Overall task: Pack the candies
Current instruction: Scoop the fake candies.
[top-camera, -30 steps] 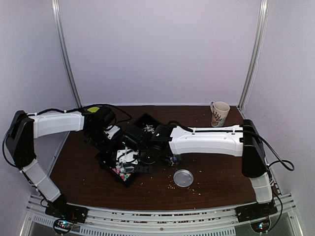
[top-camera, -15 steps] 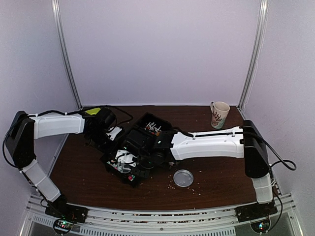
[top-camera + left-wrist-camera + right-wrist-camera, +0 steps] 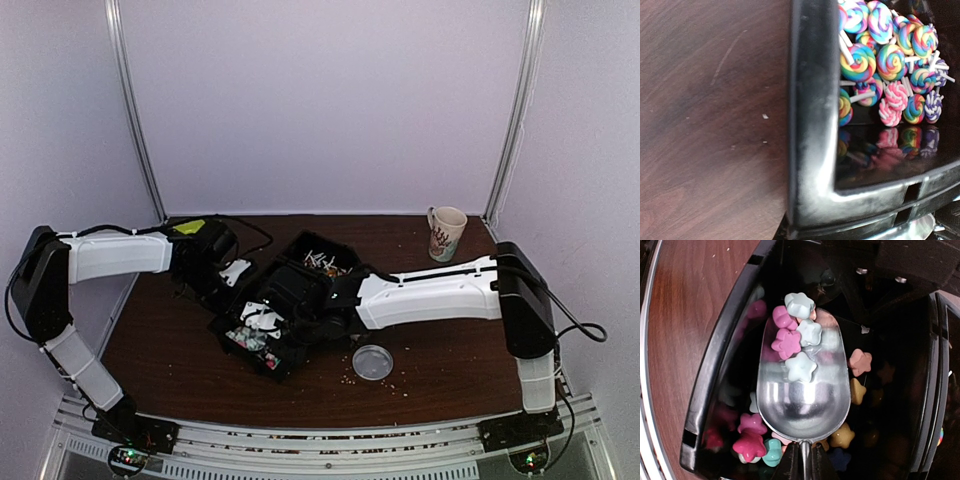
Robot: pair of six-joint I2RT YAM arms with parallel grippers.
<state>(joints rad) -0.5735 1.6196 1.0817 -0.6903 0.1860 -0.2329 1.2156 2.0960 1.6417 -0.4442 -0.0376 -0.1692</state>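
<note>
- The right gripper (image 3: 802,466) is clamped narrow on the thin handle of a shiny, rounded metal scoop (image 3: 802,395). The scoop hangs low inside one compartment of a glossy black plastic tray (image 3: 715,365).
- The tray sits mid-way between the far and near edges of the dark brown wooden tabletop (image 3: 450,340), a little left of centre.
- About five pastel star-shaped candies (image 3: 792,342), pink and pale blue-white, lie bunched at the scoop's open front lip. More stars (image 3: 752,437) in pink, teal, yellow and orange lie on the compartment floor under and beside the scoop.
- With the load so near the lip, the sound move is to drop the handle a touch first. The stars then slide back into the deep of the bowl before any lift.
- Lift straight up until the bowl is above the tray's wall. A sideways drag would likely catch the rim and spill.
- The left gripper (image 3: 236,273) is at the tray's left side, its fingers hidden in its own wrist view. The jaws are drawn narrow. The rim runs right under that camera, so it appears to pinch the tray's wall. A firm hold there stops the tray skidding.
- Swirled rainbow lollipops (image 3: 880,60) fill another compartment, so steer the scoop away from them.
- A small round clear dish (image 3: 373,362) stands toward the near edge, near the tray's right end. It looks like the lid of the clear jar behind the right arm, the likely receiver, though that is a guess. Carry the scoop level and pour from low over the jar's mouth.
</note>
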